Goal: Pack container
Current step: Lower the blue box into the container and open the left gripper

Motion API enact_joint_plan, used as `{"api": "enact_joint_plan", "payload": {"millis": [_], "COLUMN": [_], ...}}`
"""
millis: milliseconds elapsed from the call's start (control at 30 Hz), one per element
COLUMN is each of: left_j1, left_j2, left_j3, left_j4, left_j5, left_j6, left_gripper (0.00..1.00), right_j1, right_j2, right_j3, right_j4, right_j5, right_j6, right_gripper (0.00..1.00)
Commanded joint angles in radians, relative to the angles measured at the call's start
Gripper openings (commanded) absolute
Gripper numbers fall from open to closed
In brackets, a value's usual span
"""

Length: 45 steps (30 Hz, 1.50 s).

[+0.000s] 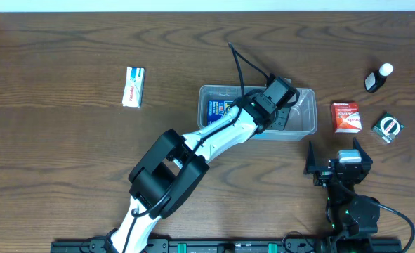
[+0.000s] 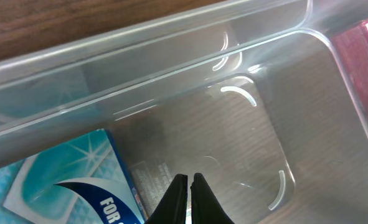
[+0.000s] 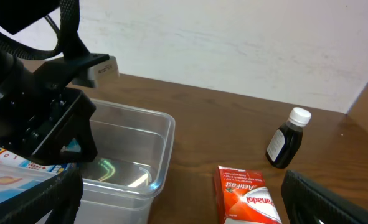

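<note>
The clear plastic container (image 1: 307, 121) stands mid-table, with a blue box (image 1: 218, 109) lying in its left end. My left gripper (image 1: 283, 112) reaches down into its right half. In the left wrist view its fingertips (image 2: 188, 182) are shut with nothing between them, over the container's bare floor (image 2: 246, 143) and just right of the blue box (image 2: 65, 180). My right gripper (image 1: 335, 156) is open and empty, near the table's front, below a red Panadol box (image 1: 346, 117). In the right wrist view the red box (image 3: 249, 196) lies ahead of the open fingers (image 3: 184, 208), right of the container (image 3: 162, 155).
A dark bottle with a white cap (image 1: 378, 77) stands at the far right; it also shows in the right wrist view (image 3: 286, 140). A small green and white box (image 1: 387, 127) sits right of the red box. A white box (image 1: 133, 86) lies at the left.
</note>
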Motion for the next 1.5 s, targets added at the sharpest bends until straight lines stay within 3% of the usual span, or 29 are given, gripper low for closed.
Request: {"api": "enact_joint_plan", "payload": {"millis": [0,267,1467], "left_j1": [0.003,0.003,0.009], "left_j2": [0.013,0.013,0.053], "left_j3": [-0.004,-0.003,-0.003], "left_j4": [-0.002,-0.002,-0.062], "left_j5": [-0.046,-0.047,-0.051], "left_j6": [0.054,0.167,0.203], "left_gripper": [0.06,0.06,0.06], "right_j1": [-0.008,-0.008,-0.008], "right_j2": [-0.005,-0.005,-0.005], "right_j3": [-0.002,-0.002,-0.002], "right_j4": [-0.004,-0.004,-0.004], "right_j5": [0.000,0.000,0.000], "right_j6": [-0.004,-0.004,-0.004], "right_gripper": [0.99,0.99,0.99]}}
